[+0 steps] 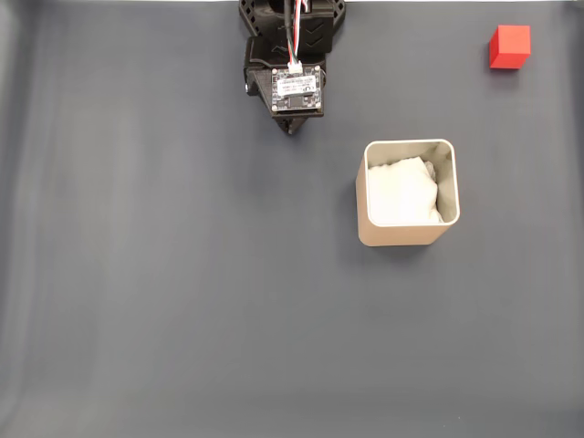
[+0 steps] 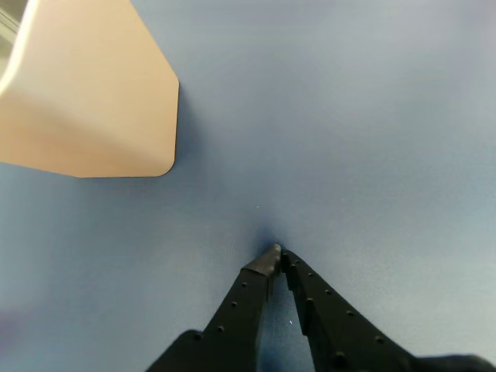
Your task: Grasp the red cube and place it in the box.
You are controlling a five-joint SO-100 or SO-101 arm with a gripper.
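The red cube (image 1: pixel 509 46) sits on the dark mat at the far upper right in the fixed view. The beige box (image 1: pixel 407 234) with white padding inside stands right of centre, well below and left of the cube. My gripper (image 1: pixel 291 128) hangs folded at the top centre, away from both. In the wrist view my gripper (image 2: pixel 279 252) is shut with its black tips touching and nothing between them, low over the mat. One beige outer wall of the box (image 2: pixel 93 101) fills the upper left of that view.
The grey-blue mat (image 1: pixel 182 292) covers the table, with wide free room on the left and along the bottom in the fixed view. The arm's base (image 1: pixel 292 23) sits at the top edge.
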